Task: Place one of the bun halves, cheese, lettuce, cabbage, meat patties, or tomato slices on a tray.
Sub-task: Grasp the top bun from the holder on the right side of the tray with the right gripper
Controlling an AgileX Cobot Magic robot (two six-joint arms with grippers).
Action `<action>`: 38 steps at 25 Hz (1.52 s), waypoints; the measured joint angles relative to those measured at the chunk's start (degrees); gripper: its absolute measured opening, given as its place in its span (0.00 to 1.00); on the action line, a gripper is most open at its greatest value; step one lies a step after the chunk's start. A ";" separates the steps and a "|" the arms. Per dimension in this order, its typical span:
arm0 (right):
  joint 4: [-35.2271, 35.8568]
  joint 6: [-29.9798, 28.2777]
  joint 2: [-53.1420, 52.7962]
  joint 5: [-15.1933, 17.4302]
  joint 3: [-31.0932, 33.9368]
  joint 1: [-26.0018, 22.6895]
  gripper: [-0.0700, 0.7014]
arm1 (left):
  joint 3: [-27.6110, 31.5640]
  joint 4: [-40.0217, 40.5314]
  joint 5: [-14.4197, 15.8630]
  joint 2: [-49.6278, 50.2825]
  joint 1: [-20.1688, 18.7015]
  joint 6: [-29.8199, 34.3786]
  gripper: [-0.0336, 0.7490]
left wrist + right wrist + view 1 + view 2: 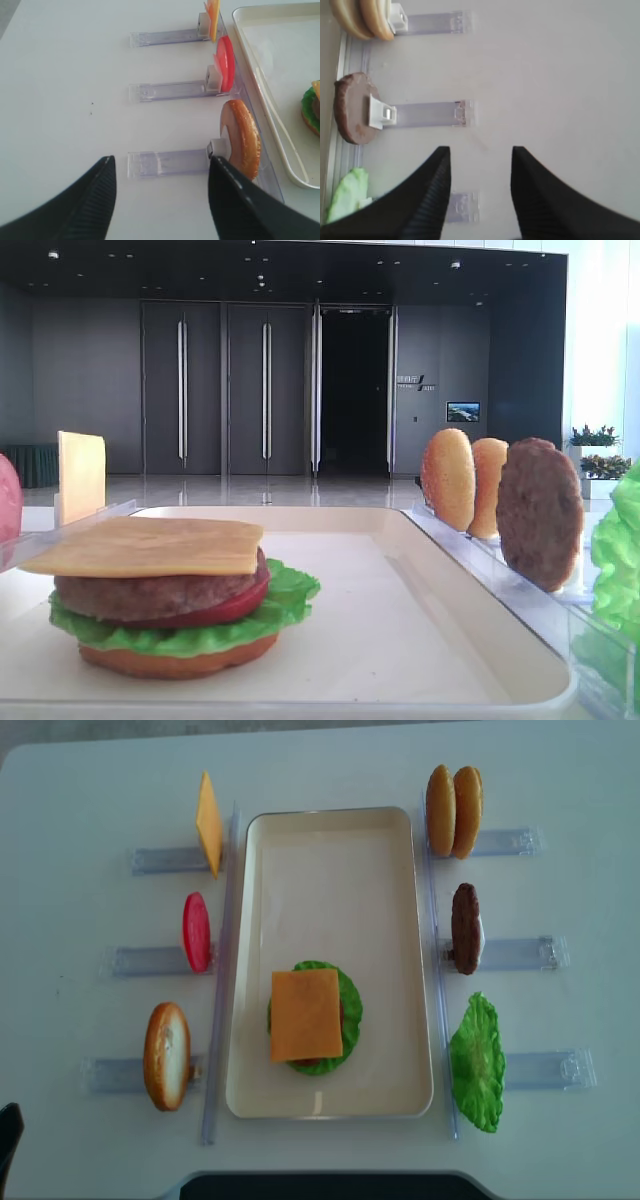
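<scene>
The cream tray [330, 870] holds a stack: bottom bun [180, 660], lettuce [200, 638], tomato [235, 608], patty [150, 595] and a cheese slice [305, 1014] on top. A domed bun top [166, 1055] stands on edge in the near left rack. My left gripper [161, 159] hangs open and empty over the table, just left of that bun top [242, 137]. My right gripper [481, 148] is open with nothing between its fingers, above bare table to the right of a standing patty [350, 107].
Left racks also hold a tomato slice [196, 931] and a cheese slice [208, 823]. Right racks hold two buns [452, 810], a patty [464, 927] and a lettuce leaf [477, 1062]. Clear rack strips [520, 953] stick outward on both sides.
</scene>
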 joint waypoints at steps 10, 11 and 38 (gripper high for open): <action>3.57 -1.69 27.51 4.63 -24.82 0.00 0.45 | 0.00 0.00 0.00 0.00 0.00 0.00 0.62; 3.57 -1.74 29.38 5.84 -26.91 0.00 0.45 | 0.00 0.00 0.00 0.00 0.00 0.00 0.62; -2.45 9.52 45.46 6.99 -42.99 27.07 0.50 | 0.00 0.04 0.00 0.00 0.00 0.00 0.62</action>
